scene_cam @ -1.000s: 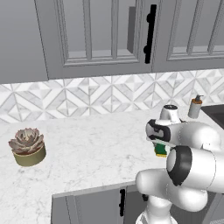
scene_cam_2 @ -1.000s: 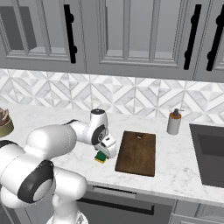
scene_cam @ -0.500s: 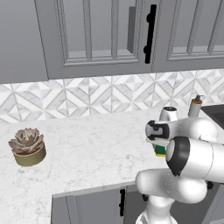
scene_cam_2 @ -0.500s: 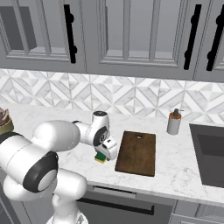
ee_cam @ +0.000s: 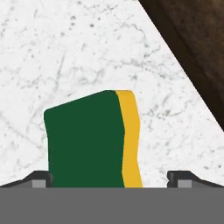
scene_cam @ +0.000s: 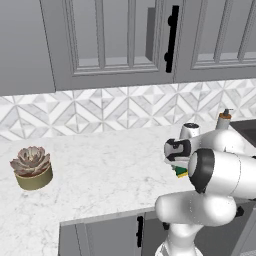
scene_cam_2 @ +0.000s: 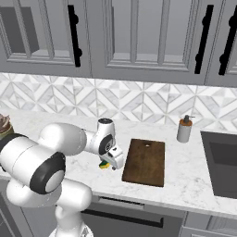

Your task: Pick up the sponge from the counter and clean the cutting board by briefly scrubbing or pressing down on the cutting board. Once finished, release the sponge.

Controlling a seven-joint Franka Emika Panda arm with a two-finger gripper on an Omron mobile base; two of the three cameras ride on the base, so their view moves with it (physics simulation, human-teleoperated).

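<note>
The sponge [ee_cam: 89,140] is showing as a small rectangular block with a dark green top face and a yellow layer along one side. It is lying tilted on the white marble tabletop [scene_cam: 100,170], near the front edge and just beside the left edge of the cutting board [scene_cam_2: 145,161], apart from it. The board is a thin, flat, dark brown wooden slab, far larger than the sponge, and its top is lying bare.

The gripper [ee_cam: 112,178] is hanging directly over the sponge with its jaws standing wide open, one finger tip on each side of the block and only the left one touching it. In the right base view the sponge [scene_cam_2: 105,165] is peeking out under the hand.

A soap dispenser [scene_cam_2: 184,129] is standing near the back edge of the tabletop, beyond the board's far right corner. A small round pot [scene_cam: 33,177] is holding a succulent near the tabletop's left end.
</note>
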